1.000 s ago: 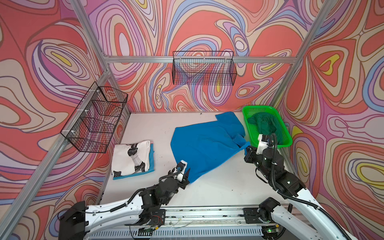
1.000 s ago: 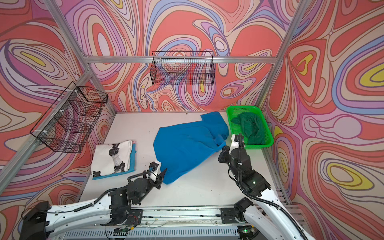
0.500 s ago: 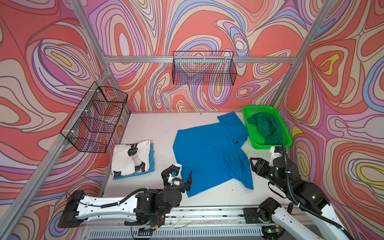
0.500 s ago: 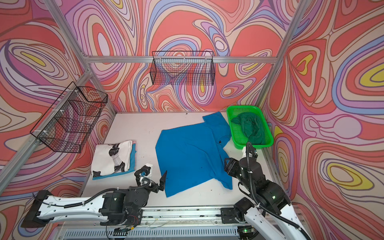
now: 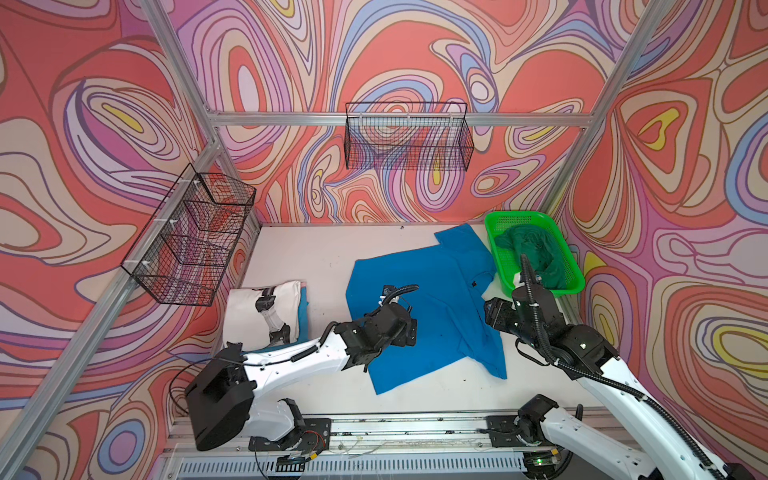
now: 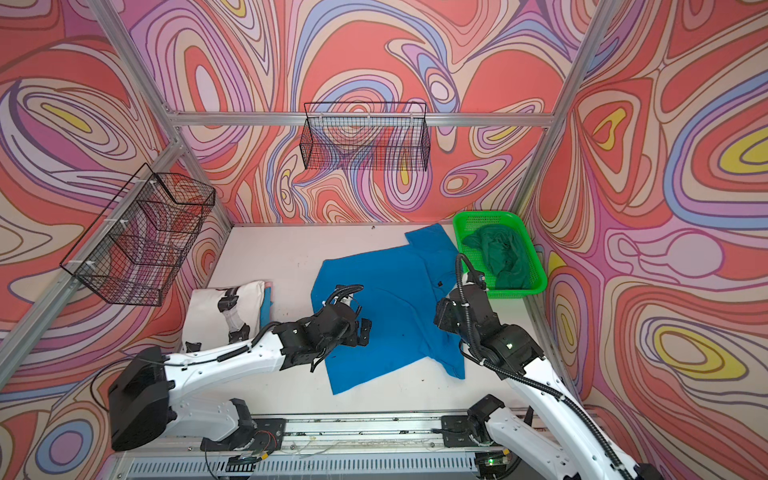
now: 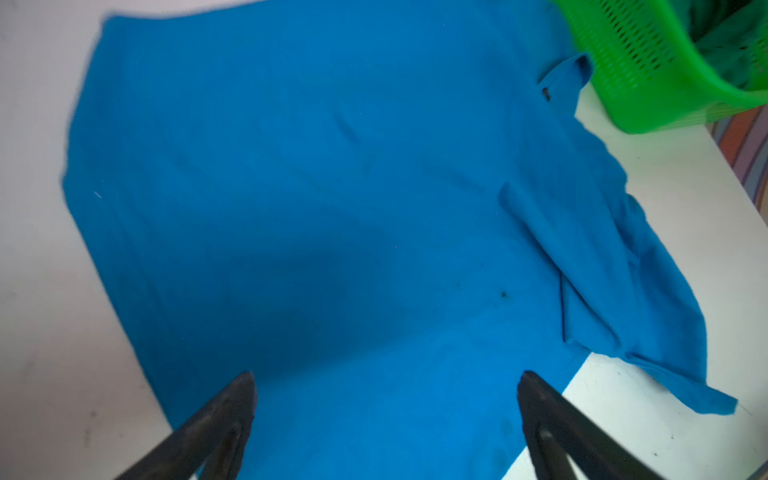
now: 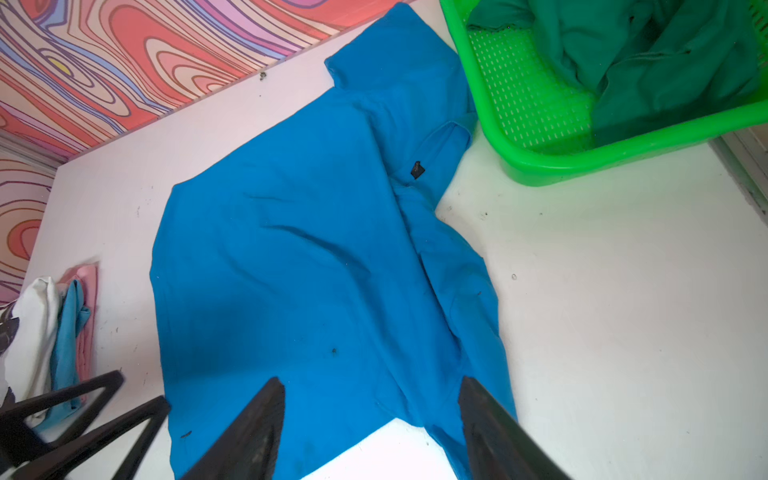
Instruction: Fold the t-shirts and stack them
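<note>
The bright blue t-shirt (image 5: 440, 299) (image 6: 395, 299) lies spread out on the white table, one sleeve near the basket, the other bunched near the front. My left gripper (image 5: 411, 326) (image 7: 386, 378) hovers open over the shirt's left half, nothing between its fingers. My right gripper (image 5: 490, 311) (image 8: 371, 380) stands open above the bunched sleeve, also empty. A dark green t-shirt (image 5: 536, 253) (image 8: 644, 62) sits crumpled in the basket. At the left, a folded white printed t-shirt (image 5: 266, 311) rests on a lighter blue one (image 8: 68, 345).
The bright green mesh basket (image 5: 496, 237) stands at the back right, touching the blue shirt's collar. Two black wire baskets (image 5: 407, 141) (image 5: 195, 241) hang on the back and left walls. A metal rail (image 5: 395, 428) runs along the table's front edge.
Both grippers opened and let go of the blue shirt, which dropped from a lifted drape to lying flat. The left gripper then moved forward over it; the right one drew in above the sleeve.
</note>
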Motion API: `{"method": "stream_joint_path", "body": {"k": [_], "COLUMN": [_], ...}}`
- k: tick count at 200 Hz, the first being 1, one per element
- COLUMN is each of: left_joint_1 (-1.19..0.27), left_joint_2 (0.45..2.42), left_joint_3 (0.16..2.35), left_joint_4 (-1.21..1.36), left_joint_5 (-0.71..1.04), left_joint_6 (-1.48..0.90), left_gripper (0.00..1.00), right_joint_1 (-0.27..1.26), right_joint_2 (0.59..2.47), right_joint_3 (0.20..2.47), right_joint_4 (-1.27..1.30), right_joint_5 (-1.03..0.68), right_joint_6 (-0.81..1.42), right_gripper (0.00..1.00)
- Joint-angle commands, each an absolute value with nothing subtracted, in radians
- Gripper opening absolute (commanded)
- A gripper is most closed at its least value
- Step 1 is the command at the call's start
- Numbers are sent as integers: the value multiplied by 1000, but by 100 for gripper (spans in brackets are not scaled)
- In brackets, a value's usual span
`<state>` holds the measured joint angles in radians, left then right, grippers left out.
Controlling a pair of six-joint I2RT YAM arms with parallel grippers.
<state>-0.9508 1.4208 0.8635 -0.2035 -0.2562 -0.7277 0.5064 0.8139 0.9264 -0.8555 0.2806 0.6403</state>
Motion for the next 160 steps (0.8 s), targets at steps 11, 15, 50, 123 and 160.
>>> {"method": "stream_joint_path", "body": {"k": [11,15,50,123,160], "left_joint_1": [-854,-841,-781,-537,-450], "left_joint_2": [1537,1548,1655,1790,1719], "left_joint_3": [874,867,864,785,781], "left_joint_4": [-289,-288,-296,-407,-548], "left_joint_5": [-42,-27,82,196,109], "left_joint_6": [-925,-936,-959,-850,-820], "left_gripper": [98,97,96,95,97], "right_joint_1": [511,511,511,512,471], "right_joint_2": [816,816,832,905,1013], "right_joint_3": [937,938,926,918,894], "right_joint_4": [-833,-834,-824,-834,-777], "right_joint_5": [304,307,307,317,253], "right_joint_6": [605,601,593,617,623], "right_gripper": [70,71,71,82,80]}}
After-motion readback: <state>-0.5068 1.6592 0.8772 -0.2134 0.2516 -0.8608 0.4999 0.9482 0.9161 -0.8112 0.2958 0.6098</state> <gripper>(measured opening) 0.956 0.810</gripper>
